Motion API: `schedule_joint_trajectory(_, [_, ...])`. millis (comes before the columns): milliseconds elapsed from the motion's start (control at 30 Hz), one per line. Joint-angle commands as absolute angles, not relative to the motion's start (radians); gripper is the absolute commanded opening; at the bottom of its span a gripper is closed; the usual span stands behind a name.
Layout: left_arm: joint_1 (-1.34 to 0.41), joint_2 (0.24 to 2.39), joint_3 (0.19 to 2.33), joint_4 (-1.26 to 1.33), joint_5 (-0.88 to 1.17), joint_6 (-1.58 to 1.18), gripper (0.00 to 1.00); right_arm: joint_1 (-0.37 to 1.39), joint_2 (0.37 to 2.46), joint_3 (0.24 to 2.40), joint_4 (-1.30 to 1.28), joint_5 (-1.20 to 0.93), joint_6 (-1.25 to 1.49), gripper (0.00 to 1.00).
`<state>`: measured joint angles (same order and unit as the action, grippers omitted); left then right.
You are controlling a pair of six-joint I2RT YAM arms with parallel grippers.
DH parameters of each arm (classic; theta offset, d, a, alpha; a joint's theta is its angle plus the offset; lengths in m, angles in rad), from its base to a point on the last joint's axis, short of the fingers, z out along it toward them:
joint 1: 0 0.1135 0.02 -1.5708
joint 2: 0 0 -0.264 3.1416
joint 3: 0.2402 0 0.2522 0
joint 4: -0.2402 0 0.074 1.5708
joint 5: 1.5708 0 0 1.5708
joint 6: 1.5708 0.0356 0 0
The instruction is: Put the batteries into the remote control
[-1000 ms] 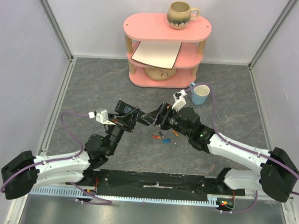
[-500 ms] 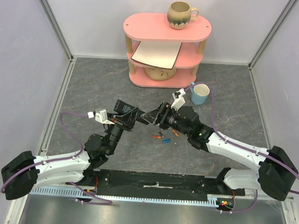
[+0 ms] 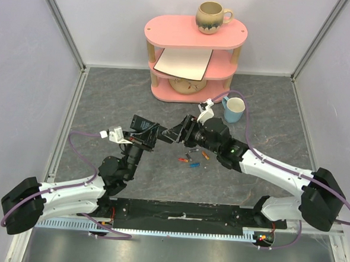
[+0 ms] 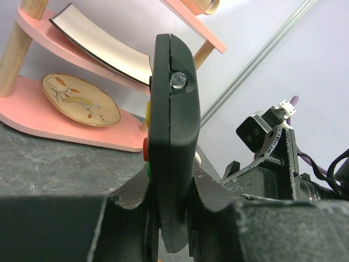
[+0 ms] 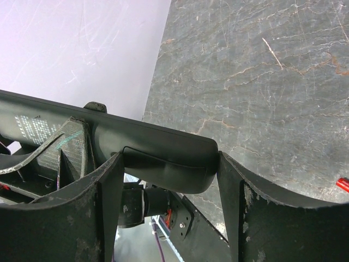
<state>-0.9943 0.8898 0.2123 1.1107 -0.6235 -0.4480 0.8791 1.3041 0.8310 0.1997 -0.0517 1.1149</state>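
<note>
The slim black remote control (image 3: pixel 162 132) is held above the table between both arms. My left gripper (image 4: pixel 172 192) is shut on its lower part, with the remote (image 4: pixel 172 125) standing on edge and its coloured buttons facing left. My right gripper (image 5: pixel 169 164) has closed on the remote's rounded end (image 5: pixel 163 150). One finger presses against the tip there, the other against the back, at the cover's edge. Several small batteries (image 3: pixel 188 161), red-orange and blue, lie loose on the grey table just below the grippers. One red battery (image 5: pixel 342 184) shows at the right edge of the right wrist view.
A pink three-tier shelf (image 3: pixel 196 32) stands at the back with a brown mug (image 3: pixel 211 17) on top, a white board (image 3: pixel 184 63) on the middle tier and a painted plate (image 4: pixel 82 101) below. A blue cup (image 3: pixel 234 110) stands right of the right gripper.
My right gripper has moved left and slightly back onto the remote's end and narrowed its jaws onto it. The left gripper keeps its grip, shifted slightly.
</note>
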Motion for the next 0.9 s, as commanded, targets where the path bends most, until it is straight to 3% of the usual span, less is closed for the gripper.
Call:
schedule_joint_trajectory(0, [-1.022, 0.885, 0.273, 1.16, -0.488, -0.456, 0.02, 0.887, 1.365, 0.879, 0.087, -0.034, 1.091, 0.0])
schedule_joint_trajectory(867, [-1.009, 0.798, 0.209, 1.141, -0.626, -0.554, 0.02, 0.862, 1.279, 0.65, 0.594, -0.19, 1.2, 0.0])
